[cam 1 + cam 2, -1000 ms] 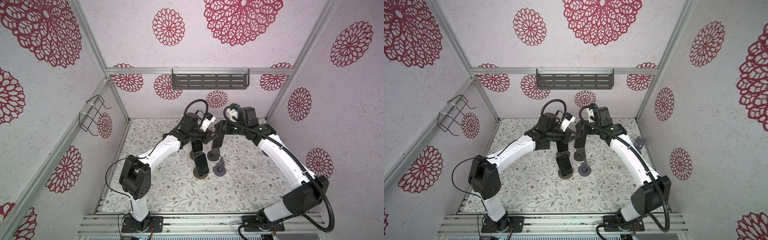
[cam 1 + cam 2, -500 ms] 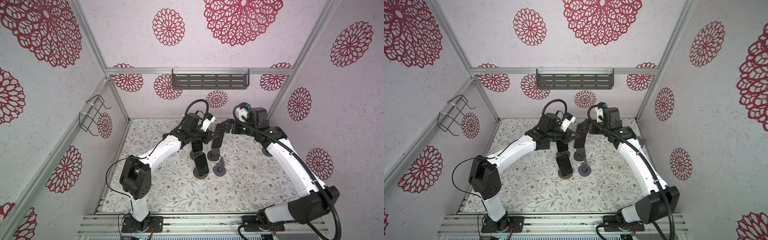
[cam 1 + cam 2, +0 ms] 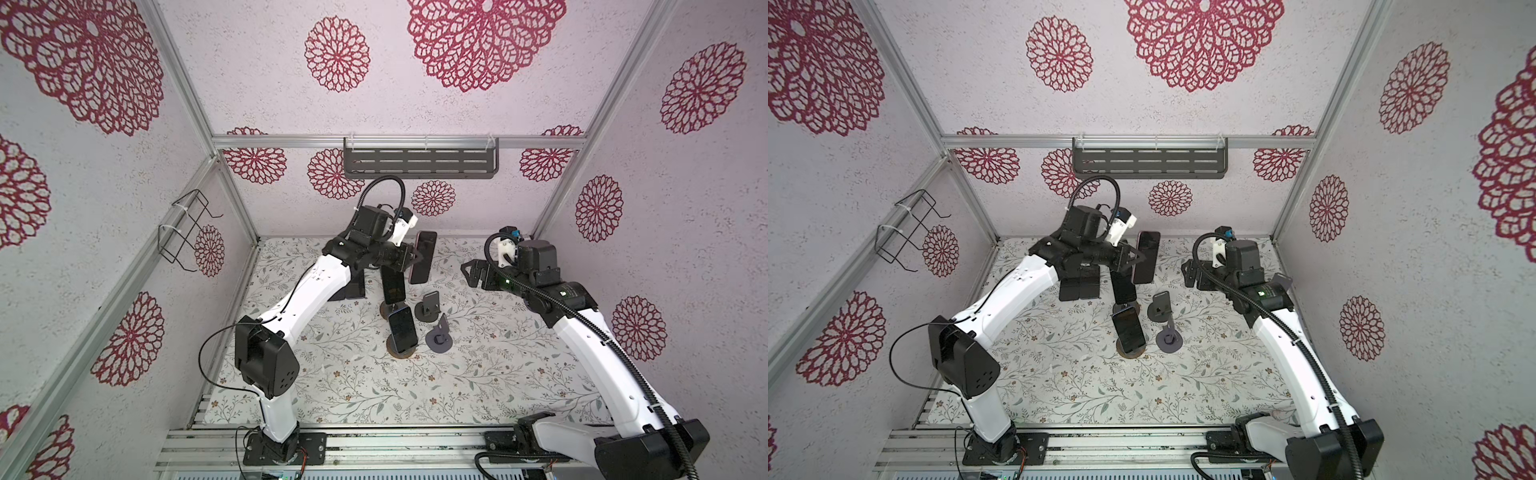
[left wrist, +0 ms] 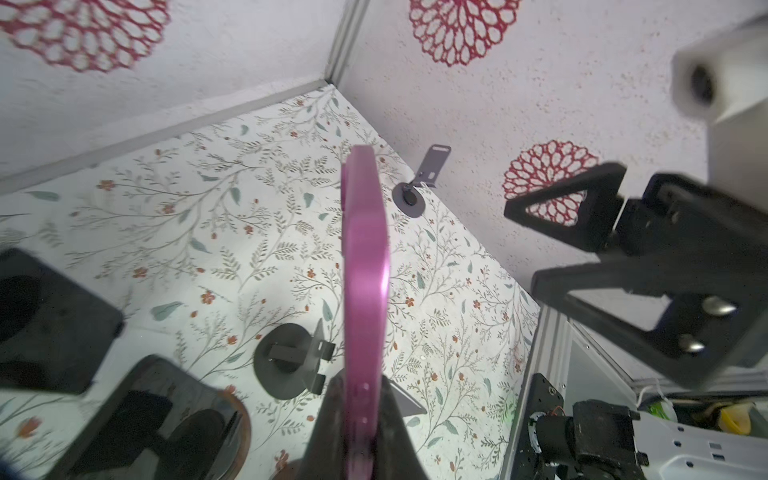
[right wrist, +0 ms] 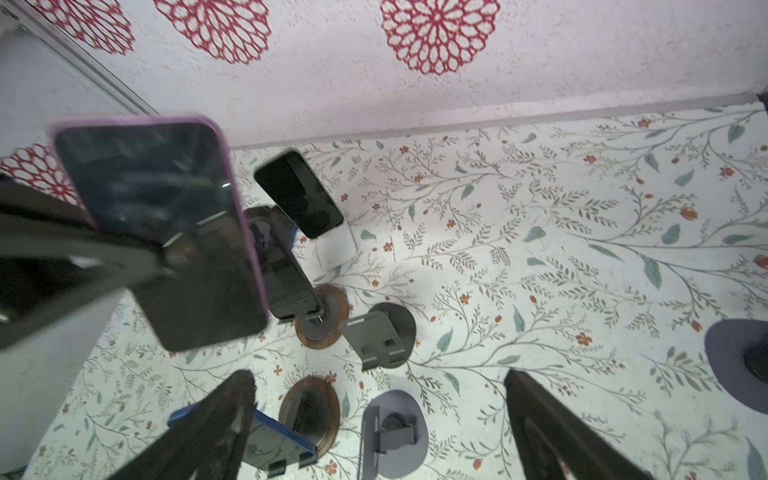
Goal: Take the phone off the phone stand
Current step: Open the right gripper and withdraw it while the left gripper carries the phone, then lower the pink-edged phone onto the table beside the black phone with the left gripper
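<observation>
1. Looking down through both top views, I see the left fingers (image 3: pixel 415 259) clenched on the pink-edged phone (image 3: pixel 427 248), one finger pressed to each flat face.
2. The phone hangs in the air above the desk (image 3: pixel 498 365), standing on end and touching no stand.
3. From the right wrist view, its dark screen (image 5: pixel 166 216) faces that camera, so the glass is turned toward the right arm.
4. The right fingers (image 3: pixel 474 273) are spread wide and grasping nothing. They sit well apart from the phone, over the right side of the desk.
5. Below the raised phone, a second phone (image 3: pixel 402 330) leans in a wooden-based stand (image 3: pixel 401 354) near the middle of the desk.
6. Just behind that one, a third phone (image 3: pixel 393 286) stands tilted on its own support.
7. Beside those two, on their right, a rear gray stand (image 3: pixel 430 305) and a front gray stand (image 3: pixel 440 338) both sit empty.
8. In the left wrist view, the phone's pink edge (image 4: pixel 365 257) runs straight up the middle of the frame, with a dark finger on either side of its near end.
</observation>
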`<state>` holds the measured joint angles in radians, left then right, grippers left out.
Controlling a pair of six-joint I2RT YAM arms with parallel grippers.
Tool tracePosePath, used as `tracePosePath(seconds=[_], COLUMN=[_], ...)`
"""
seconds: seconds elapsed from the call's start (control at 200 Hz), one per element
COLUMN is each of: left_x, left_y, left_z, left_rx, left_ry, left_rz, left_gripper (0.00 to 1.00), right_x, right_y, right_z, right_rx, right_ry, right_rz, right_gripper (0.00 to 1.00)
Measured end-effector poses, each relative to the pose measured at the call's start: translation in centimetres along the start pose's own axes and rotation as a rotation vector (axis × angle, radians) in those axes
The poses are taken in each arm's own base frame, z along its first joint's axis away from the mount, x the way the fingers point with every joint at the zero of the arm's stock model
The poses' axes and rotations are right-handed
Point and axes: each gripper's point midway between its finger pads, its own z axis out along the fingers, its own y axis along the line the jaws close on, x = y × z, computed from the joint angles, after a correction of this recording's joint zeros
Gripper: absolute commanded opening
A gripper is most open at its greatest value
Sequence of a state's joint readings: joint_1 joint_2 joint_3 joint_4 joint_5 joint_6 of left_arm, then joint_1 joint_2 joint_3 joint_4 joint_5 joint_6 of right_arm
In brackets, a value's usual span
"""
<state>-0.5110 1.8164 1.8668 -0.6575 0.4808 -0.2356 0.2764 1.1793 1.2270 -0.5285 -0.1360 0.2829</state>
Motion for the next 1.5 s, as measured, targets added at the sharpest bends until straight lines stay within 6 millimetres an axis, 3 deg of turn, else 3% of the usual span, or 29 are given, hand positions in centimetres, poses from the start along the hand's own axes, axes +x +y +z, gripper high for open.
tracePosePath(seconds=[0.115,0.205,0.435,0.676,0.871,1.241,1.501], left_x=[-1.0,-0.6,2.9,6.6,8.1,13.5,14.0], left_y=[2.8,5.3,11.7,17.4,21.1,29.6,34.5], left_z=[-4.0,-7.1,-14.2,-18.4,-18.9,-16.3,-14.9], left_rx=[-0.077,-0.147,-0.289,-0.381,-0.372,-0.310,-0.349], left_ry=[-0.005,0.012,0.066,0.117,0.212,0.362,0.338], left_rz=[-0.055,-0.101,-0.267,-0.406,-0.429,-0.605,-0.656], left_gripper=[0.00,0.00,0.00,0.00,0.00,0.00,0.00], right_x=[1.5,2.0,3.1,3.1,3.8,5.5,6.9], right_y=[-0.9,-1.2,-1.7,-1.8,-2.2,-2.9,-3.3], right_z=[0.4,0.6,1.6,1.8,1.9,2.2,2.7], right_rx=[0.024,0.029,0.030,0.029,0.034,0.049,0.056], right_ry=[0.027,0.038,0.048,0.046,0.061,0.114,0.147], right_rz=[-0.004,-0.015,-0.035,-0.065,-0.071,-0.074,-0.064], right_gripper=[0.96,0.96,0.96,0.96,0.95,0.95,0.94])
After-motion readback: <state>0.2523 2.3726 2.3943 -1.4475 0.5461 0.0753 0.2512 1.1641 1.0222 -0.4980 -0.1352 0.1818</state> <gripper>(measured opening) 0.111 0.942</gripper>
